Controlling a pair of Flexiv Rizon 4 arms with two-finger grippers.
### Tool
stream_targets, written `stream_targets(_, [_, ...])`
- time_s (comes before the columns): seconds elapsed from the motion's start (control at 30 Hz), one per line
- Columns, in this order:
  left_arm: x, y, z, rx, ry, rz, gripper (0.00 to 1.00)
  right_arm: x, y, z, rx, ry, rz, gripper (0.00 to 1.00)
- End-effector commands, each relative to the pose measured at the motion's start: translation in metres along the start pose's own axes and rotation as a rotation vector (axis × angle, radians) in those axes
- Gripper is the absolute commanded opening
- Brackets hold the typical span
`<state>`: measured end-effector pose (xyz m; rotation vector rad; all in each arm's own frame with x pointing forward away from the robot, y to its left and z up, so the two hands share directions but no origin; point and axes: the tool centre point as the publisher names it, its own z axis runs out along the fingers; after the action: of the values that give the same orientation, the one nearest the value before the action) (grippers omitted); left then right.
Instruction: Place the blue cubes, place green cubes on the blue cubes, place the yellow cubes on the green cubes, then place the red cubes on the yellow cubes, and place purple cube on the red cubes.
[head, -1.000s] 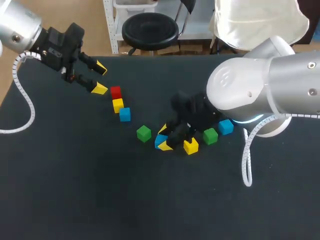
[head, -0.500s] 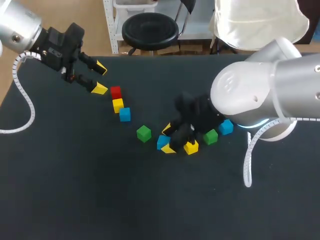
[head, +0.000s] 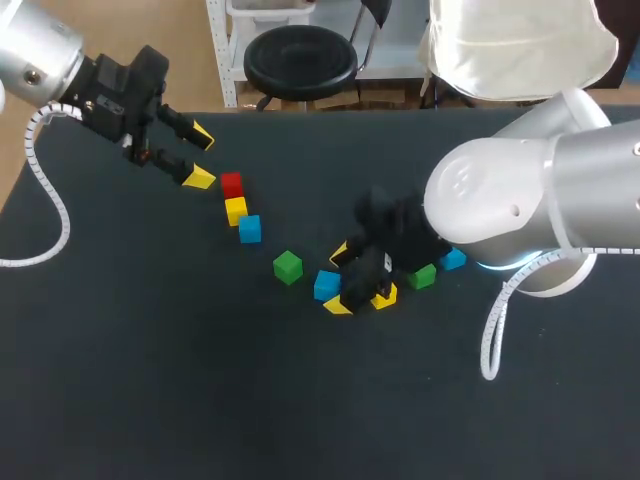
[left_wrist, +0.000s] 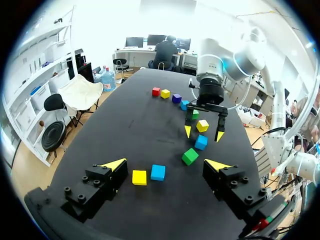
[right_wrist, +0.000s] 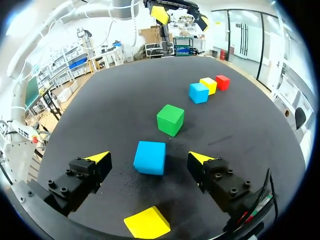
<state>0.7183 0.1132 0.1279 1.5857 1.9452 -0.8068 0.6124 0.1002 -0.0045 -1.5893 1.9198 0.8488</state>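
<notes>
The left wrist view hands us what the head view cannot: beyond the centre blue cube (left_wrist: 201, 142), a purple cube (left_wrist: 176, 98), a far yellow cube (left_wrist: 165, 93) and a far red cube (left_wrist: 156, 91) sit in a row, all hidden from above by the bulky right arm (head: 520, 200). The table (head: 150, 350) is a plain black top. Over to the right gripper (right_wrist: 150, 158): fingers spread wide, the centre blue cube sitting between them with a gap on each side, nothing gripped, though whether the tips touch the table is hard to call. It is a bright, crisp-edged block, flat on one face. Just ahead of it sits a green cube (right_wrist: 170, 119); beyond that run a second blue cube (right_wrist: 198, 92), a yellow cube (right_wrist: 208, 85) and a red cube (right_wrist: 222, 82). Well apart from the centre blue cube, past that red cube, the left gripper (head: 201, 156) hangs with fingers apart, empty.
</notes>
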Motion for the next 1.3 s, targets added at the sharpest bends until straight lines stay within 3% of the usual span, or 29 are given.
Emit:
stream_targets(0.03, [0.001, -0.001, 0.000, -0.002, -0.003, 0.002, 1.00, 0.001, -0.006, 0.004, -0.006, -0.013, -0.001, 1.00])
stream_targets(0.2, [0.001, -0.001, 0.000, -0.002, -0.003, 0.002, 1.00, -0.001, -0.012, 0.008, -0.013, -0.015, -0.003, 1.00])
stream_targets(0.3, [0.001, -0.001, 0.000, -0.002, -0.003, 0.002, 1.00, -0.003, -0.015, 0.010, -0.018, -0.014, -0.006, 0.91])
stream_targets(0.33, [0.001, -0.001, 0.000, -0.002, -0.003, 0.002, 1.00, -0.003, -0.016, 0.011, -0.020, -0.013, -0.007, 0.82])
stream_targets(0.37, [0.001, -0.001, 0.000, -0.002, -0.003, 0.002, 1.00, -0.004, -0.017, 0.012, -0.022, -0.013, -0.007, 0.59])
stream_targets(0.4, [0.001, -0.001, 0.000, -0.002, -0.003, 0.002, 1.00, -0.004, -0.017, 0.012, -0.025, -0.011, -0.008, 0.48])
stream_targets(0.43, [0.001, -0.001, 0.000, -0.002, -0.003, 0.002, 1.00, -0.005, -0.017, 0.012, -0.029, -0.002, -0.007, 0.43])
stream_targets(0.57, [0.001, -0.001, 0.000, -0.002, -0.003, 0.002, 1.00, -0.004, -0.015, 0.010, -0.030, 0.007, -0.002, 0.00])
stream_targets(0.73, [0.001, -0.001, 0.000, -0.002, -0.003, 0.002, 1.00, -0.008, -0.008, -0.004, -0.028, 0.041, -0.025, 0.00])
stream_targets(0.87, [0.001, -0.001, 0.000, -0.002, -0.003, 0.002, 1.00, -0.017, -0.003, -0.029, 0.000, 0.083, -0.055, 0.00])
stream_targets(1.07, [0.001, -0.001, 0.000, -0.002, -0.003, 0.002, 1.00, -0.026, 0.007, -0.065, 0.030, 0.078, -0.085, 0.00])
stream_targets(1.3, [0.001, -0.001, 0.000, -0.002, -0.003, 0.002, 1.00, -0.022, 0.005, -0.079, 0.046, 0.079, -0.077, 0.00])
